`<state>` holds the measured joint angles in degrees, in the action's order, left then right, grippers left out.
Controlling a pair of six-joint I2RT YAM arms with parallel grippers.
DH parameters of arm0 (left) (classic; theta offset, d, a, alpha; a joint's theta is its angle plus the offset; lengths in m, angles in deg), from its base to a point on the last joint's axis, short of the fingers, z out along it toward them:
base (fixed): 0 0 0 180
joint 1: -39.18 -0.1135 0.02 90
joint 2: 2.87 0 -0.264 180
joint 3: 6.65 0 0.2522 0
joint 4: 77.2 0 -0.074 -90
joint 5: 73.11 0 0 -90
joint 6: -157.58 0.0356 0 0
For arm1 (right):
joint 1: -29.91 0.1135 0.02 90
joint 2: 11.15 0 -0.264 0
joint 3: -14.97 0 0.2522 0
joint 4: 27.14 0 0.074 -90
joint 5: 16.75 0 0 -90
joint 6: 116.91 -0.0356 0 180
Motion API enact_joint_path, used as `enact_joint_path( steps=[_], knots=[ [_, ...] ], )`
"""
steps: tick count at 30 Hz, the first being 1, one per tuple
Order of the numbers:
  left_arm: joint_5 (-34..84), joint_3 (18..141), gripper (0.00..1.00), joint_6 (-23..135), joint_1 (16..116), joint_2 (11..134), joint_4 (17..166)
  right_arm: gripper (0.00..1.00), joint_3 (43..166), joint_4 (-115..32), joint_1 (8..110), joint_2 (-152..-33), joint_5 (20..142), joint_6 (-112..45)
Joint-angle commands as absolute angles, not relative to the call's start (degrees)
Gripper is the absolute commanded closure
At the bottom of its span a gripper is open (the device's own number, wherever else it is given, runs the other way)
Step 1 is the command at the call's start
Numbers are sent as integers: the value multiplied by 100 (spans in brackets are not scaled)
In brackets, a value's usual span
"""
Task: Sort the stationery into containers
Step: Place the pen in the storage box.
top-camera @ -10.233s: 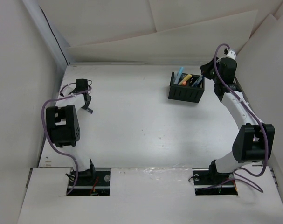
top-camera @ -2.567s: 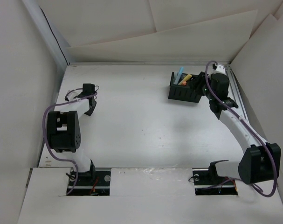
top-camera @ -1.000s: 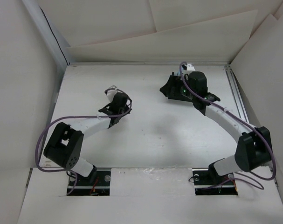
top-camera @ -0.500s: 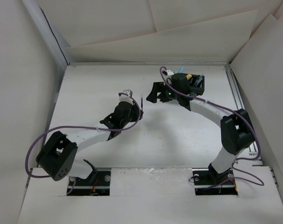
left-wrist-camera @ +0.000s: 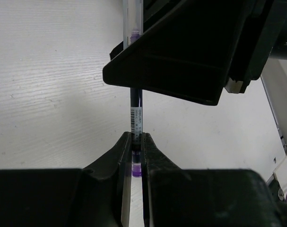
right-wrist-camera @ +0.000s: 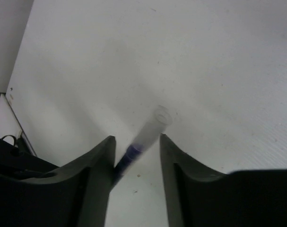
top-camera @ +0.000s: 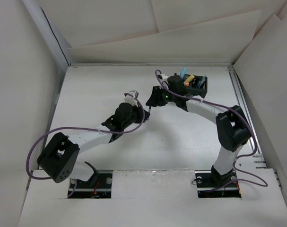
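Note:
My left gripper (left-wrist-camera: 136,137) is shut on a thin dark pen (left-wrist-camera: 136,113) with a clear cap and holds it above the table. In the top view the left gripper (top-camera: 144,109) meets my right gripper (top-camera: 152,98) at mid-table. My right gripper (right-wrist-camera: 137,139) is open with its fingers either side of the pen's clear end (right-wrist-camera: 150,126), which leans against one finger. The black organizer box (top-camera: 200,86) stands at the back right, partly behind the right arm. It holds a light blue pen (top-camera: 182,74), a yellow-orange one (top-camera: 190,78) and a blue one (top-camera: 203,79).
White walls close in the table (top-camera: 100,85) at the back and on both sides. A metal rail (top-camera: 241,109) runs along the right edge. Purple cables loop from both arms. The right gripper's black body (left-wrist-camera: 190,52) fills the upper part of the left wrist view.
Both arms have swung in from the table's sides to the middle. In the last half second my right gripper came closer and now straddles the pen held by my left gripper.

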<state>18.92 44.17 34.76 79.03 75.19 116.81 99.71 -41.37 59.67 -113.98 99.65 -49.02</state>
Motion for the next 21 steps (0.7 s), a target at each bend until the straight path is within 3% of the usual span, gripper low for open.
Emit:
enact_joint_path(
  steps=[1, 3, 8, 9, 10, 11, 12, 16, 21],
  knots=[
    [2234, 4368, 100, 3629, 7908, 7561, 12138, 56, 10256, -3721, 6015, -11451, 10339, -4941],
    [2234, 4420, 100, 3629, 7908, 7614, 12138, 71, 10195, -3563, 5962, -11451, 10410, -4994],
    [2234, 4421, 98, 3629, 7908, 7615, 12190, 93, 10141, -3510, 5901, -11451, 10410, -5047],
    [2287, 4421, 93, 3629, 7908, 7615, 12191, 95, 10089, -3510, 5901, -11382, 10358, -5047],
    [2287, 4421, 75, 3681, 7908, 7615, 12243, 95, 10089, -3510, 5848, -11320, 10271, -5108],
    [2287, 4342, 75, 3682, 7908, 7545, 12244, 96, 10089, -3510, 5848, -11319, 10270, -5108],
    [2287, 4341, 55, 3682, 7908, 7440, 12383, 96, 10089, -3510, 5787, -11241, 10122, -5108],
    [2287, 4174, 26, 3734, 7908, 7123, 12437, 99, 9975, -3510, 5445, -10951, 9778, -5214],
    [2226, 4008, 22, 3734, 7908, 6806, 12437, 99, 9974, -3510, 4742, -10336, 9216, -5529]
  ],
)
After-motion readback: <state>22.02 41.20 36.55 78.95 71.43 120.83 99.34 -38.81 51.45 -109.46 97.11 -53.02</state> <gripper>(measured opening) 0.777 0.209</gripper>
